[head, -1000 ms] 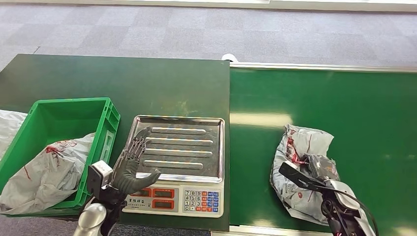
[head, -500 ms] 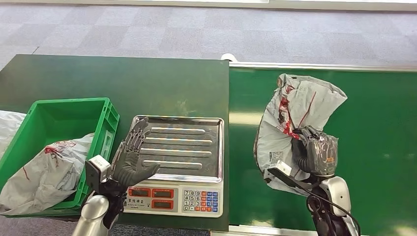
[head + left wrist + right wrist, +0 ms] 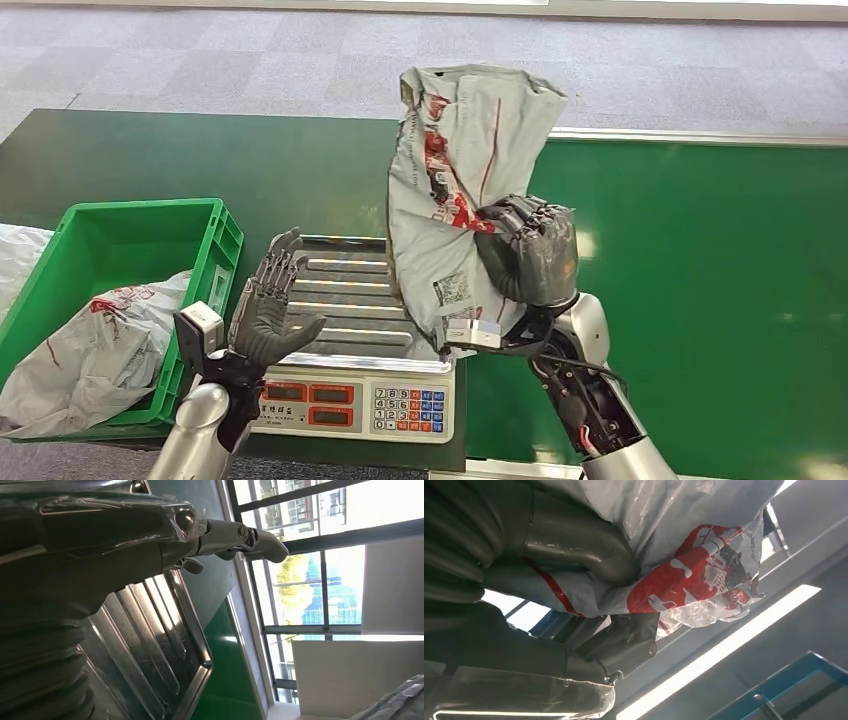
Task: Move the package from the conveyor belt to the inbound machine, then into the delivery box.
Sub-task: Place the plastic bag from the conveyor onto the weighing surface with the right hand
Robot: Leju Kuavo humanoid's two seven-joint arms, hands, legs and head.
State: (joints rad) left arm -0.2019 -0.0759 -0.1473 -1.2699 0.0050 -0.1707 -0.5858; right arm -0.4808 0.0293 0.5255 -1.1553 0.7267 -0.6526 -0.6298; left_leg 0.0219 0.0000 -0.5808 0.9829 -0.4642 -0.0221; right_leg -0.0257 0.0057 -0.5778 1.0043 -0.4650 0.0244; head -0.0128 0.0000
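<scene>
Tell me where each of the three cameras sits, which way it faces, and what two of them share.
Head view: high on the body, looking forward and down at the scale, green bin and conveyor belt; both arms show.
Left wrist view: behind the left hand, looking over the scale's tray towards windows.
Right wrist view: behind the right hand, looking up past the package.
Shared: head and right wrist views show the gripped package.

digits 0–9 on the scale (image 3: 355,340) keypad, package (image 3: 455,180) print — unreadable
</scene>
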